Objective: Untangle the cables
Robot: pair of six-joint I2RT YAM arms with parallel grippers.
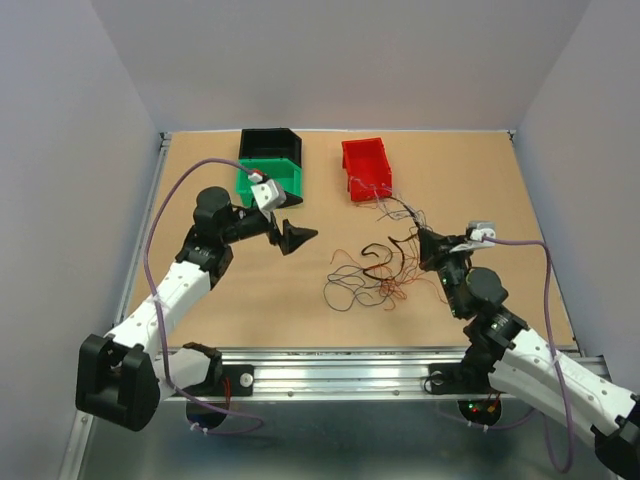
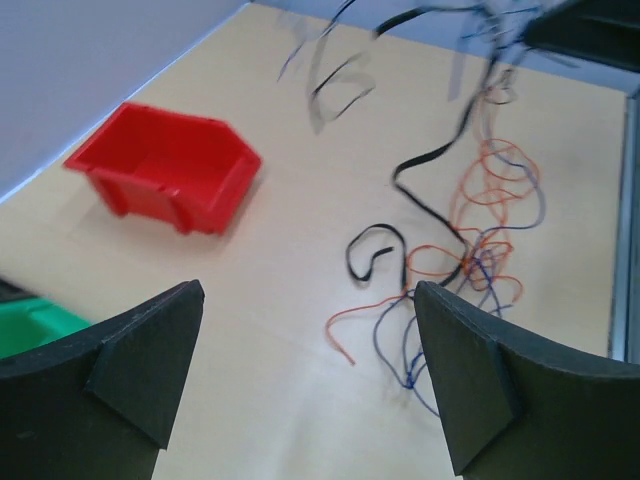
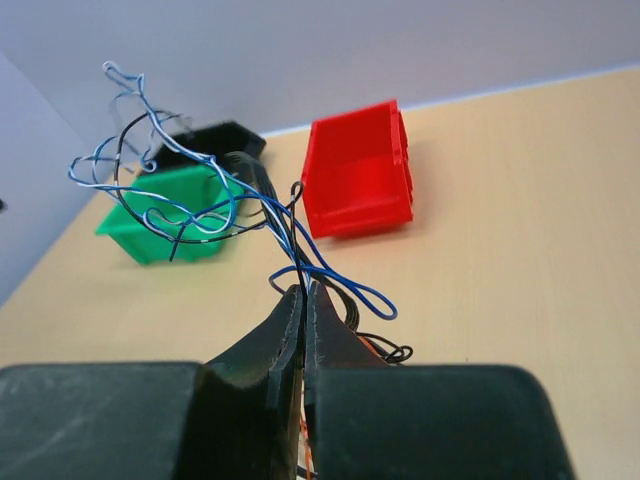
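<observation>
The cables [image 1: 368, 268] are thin orange, black and blue strands, tangled loosely on the table between the two arms. My right gripper [image 1: 426, 246] is at the tangle's right edge, shut on a bundle of blue, black and white strands [image 3: 215, 205]. In the right wrist view these strands rise from the closed gripper [image 3: 303, 291] and curl up to the left. My left gripper [image 1: 296, 237] hovers left of the tangle, open and holding nothing. The left wrist view shows its gripper [image 2: 308, 300] over bare table, with orange and blue cable ends [image 2: 470, 255] just ahead on the right.
A red bin [image 1: 366, 166] stands behind the tangle, with some strands reaching toward it. A green bin [image 1: 270, 181] and a black bin [image 1: 268, 143] sit behind the left gripper. A metal rail [image 1: 340, 372] runs along the near edge.
</observation>
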